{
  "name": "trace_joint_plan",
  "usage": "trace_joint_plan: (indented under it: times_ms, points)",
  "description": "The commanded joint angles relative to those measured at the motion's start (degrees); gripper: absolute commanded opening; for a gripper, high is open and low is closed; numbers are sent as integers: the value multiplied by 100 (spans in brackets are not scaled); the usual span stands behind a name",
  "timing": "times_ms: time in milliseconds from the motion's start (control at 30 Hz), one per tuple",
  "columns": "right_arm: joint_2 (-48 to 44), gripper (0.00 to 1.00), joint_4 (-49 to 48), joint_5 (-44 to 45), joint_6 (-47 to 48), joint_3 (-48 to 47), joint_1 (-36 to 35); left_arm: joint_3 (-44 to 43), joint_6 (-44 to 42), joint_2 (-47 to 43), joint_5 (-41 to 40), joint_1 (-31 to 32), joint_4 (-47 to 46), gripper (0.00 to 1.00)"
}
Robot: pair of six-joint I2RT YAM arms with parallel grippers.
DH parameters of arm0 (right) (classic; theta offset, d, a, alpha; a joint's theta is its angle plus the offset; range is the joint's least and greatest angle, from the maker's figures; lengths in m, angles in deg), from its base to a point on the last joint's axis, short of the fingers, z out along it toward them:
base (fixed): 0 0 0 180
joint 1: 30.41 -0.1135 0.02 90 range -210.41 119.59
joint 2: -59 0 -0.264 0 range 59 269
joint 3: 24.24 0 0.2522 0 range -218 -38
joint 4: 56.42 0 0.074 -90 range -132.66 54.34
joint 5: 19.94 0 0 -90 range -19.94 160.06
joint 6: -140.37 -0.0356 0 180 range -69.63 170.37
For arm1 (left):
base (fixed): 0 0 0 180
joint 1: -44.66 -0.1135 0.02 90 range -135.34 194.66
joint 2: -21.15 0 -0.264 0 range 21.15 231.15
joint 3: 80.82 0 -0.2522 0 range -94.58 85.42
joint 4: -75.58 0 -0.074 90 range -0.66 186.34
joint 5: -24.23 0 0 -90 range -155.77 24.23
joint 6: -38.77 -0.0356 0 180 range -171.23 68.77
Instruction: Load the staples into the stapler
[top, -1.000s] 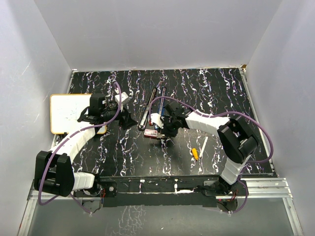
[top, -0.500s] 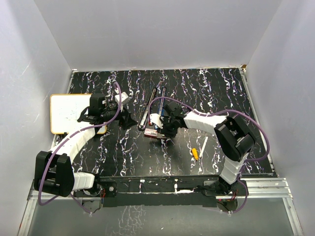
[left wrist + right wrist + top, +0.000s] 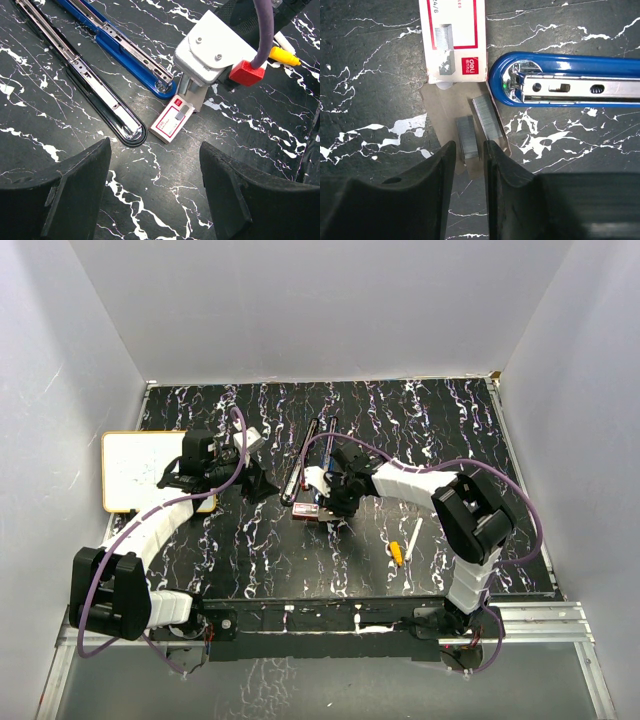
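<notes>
The staples box (image 3: 452,40), a red-and-white sleeve, lies on the table with its tan inner tray (image 3: 445,107) pulled out. Two loose strips of staples (image 3: 487,117) lie on that tray. My right gripper (image 3: 469,147) points down at the tray, its jaws narrowly open on either side of the near end of the left strip (image 3: 466,135). The blue stapler (image 3: 570,70) lies open beside the tray, its metal channel exposed. A black stapler (image 3: 100,95) lies open next to it. My left gripper (image 3: 155,150) hovers open and empty, short of the box (image 3: 172,119).
A yellow object and a separate white stick lie to the right of the right arm's wrist. A white board with a yellow rim (image 3: 140,470) sits at the table's left edge, under the left arm. White walls enclose the table on three sides.
The right wrist has edged a little left over the staples box, and its elbow has swung inward. The left arm has not moved.
</notes>
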Motion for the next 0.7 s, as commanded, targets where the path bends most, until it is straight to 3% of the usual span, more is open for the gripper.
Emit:
trace_joint_plan:
  times_ms: [0,300,433,667]
  points:
    - [333,31,50,213,-29,134,23,-49,-41,-219,233,-49,2,70]
    - [41,25,-371,434,174,634,26,8,-65,-244,219,-54,-9,70]
    - [-126,17,-312,228,121,563,30,3,-65,-252,225,-63,-24,70]
    - [-318,13,-112,-20,43,278,25,0,-65,-270,230,-69,-10,70]
